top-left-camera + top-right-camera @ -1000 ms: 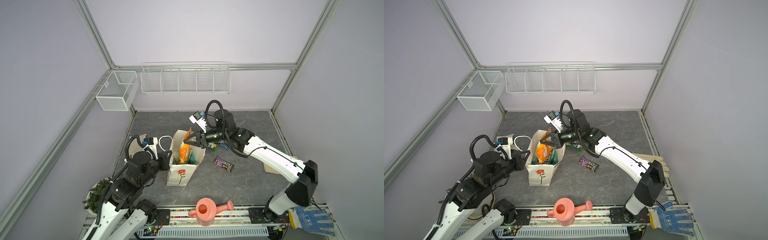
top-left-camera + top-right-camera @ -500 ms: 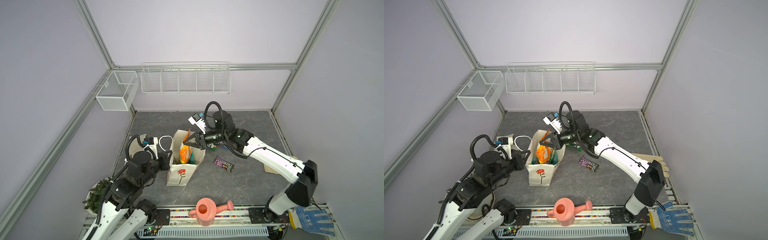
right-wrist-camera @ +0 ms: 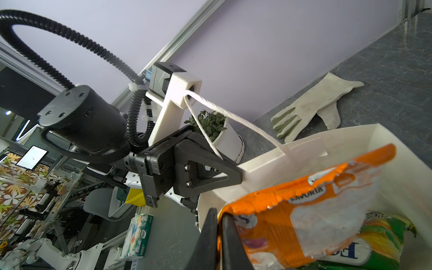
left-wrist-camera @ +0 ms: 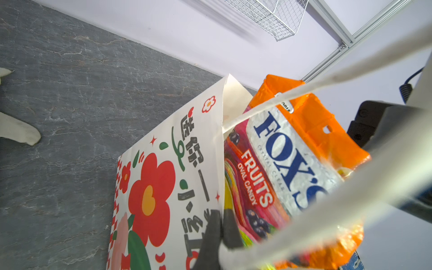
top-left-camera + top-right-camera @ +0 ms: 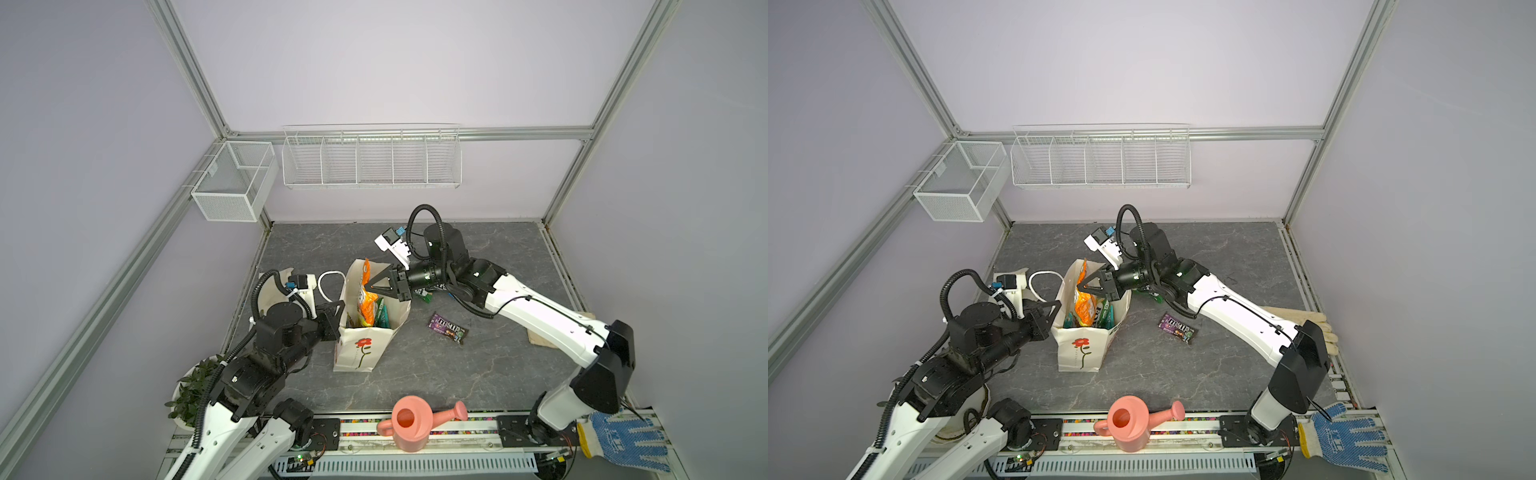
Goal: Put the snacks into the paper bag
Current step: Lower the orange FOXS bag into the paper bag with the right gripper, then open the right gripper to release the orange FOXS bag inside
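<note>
**A:** Since a second ago the right gripper (image 5: 368,286) has stayed at about the same height, and the orange packet (image 5: 365,301) is now half inside the bag (image 5: 360,349). Left arm unchanged.

**B:** Top views: left gripper (image 5: 1056,308) clamped on the bag rim. Purple pack (image 5: 1177,328) lies loose on the table, in front of the right gripper, to its right. A green pack (image 5: 1150,293) sits just under its wrist.

**A:** Left wrist: fingers (image 4: 211,224) pinch the paper wall, with the packet just inside. Only here does the cord (image 4: 304,88) blur across the lens.

**B:** Right wrist: jaws closed narrow on the packet's top corner. Only here: a green-yellow packet (image 3: 385,236) beneath it, and the cord draped over the left camera mount.

**A:** Handling, my guess: the packet is light and crinkly, with slick film, so the sealed edge is the hold. The bag is thin and tips easily, so keep the rim pinned.
</note>
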Controlling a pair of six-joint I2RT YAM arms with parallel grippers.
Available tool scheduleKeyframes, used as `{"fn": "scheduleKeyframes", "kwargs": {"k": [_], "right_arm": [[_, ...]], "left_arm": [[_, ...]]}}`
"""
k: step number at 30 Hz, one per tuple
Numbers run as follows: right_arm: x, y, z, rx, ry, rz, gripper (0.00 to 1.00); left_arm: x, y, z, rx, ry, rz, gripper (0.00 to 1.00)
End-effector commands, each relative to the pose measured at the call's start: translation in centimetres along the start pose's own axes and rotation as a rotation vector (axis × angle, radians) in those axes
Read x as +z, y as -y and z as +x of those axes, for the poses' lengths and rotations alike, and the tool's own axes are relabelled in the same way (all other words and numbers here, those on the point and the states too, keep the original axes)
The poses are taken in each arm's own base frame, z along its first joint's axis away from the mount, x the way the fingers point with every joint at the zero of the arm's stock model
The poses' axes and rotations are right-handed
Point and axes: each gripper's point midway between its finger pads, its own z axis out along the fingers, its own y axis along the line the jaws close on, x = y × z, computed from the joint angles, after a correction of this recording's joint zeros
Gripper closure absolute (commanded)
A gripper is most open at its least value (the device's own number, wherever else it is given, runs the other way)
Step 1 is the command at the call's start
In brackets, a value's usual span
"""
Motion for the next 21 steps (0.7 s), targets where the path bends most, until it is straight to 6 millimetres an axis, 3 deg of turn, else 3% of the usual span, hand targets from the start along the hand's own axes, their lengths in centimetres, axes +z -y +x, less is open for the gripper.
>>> {"fn": "scheduleKeyframes", "kwargs": {"k": [1,7,14,17,21], "right_arm": [[0.25,-0.5,-0.04,-0.026,0.007,-0.018,0.9],[0.18,-0.66,-0.13,-0.029,0.009,-0.019,0.89],[0.15,-0.84,-0.03,-0.032,0.008,-0.017,0.79],[0.06,-1.09,-0.08,-0.034,0.009,-0.02,0.69],[-0.17,-1.42,-0.18,-0.042,0.013,-0.022,0.67]], "left_arm": [[-0.16,0.74,-0.57,-0.007,0.026,0.038,1.0],[-0.09,0.68,-0.53,-0.009,0.027,0.036,1.0],[-0.14,0.74,-0.57,-0.008,0.028,0.038,1.0],[-0.11,0.68,-0.52,-0.01,0.027,0.037,1.0],[-0.06,0.68,-0.49,-0.011,0.026,0.037,1.0]]}}
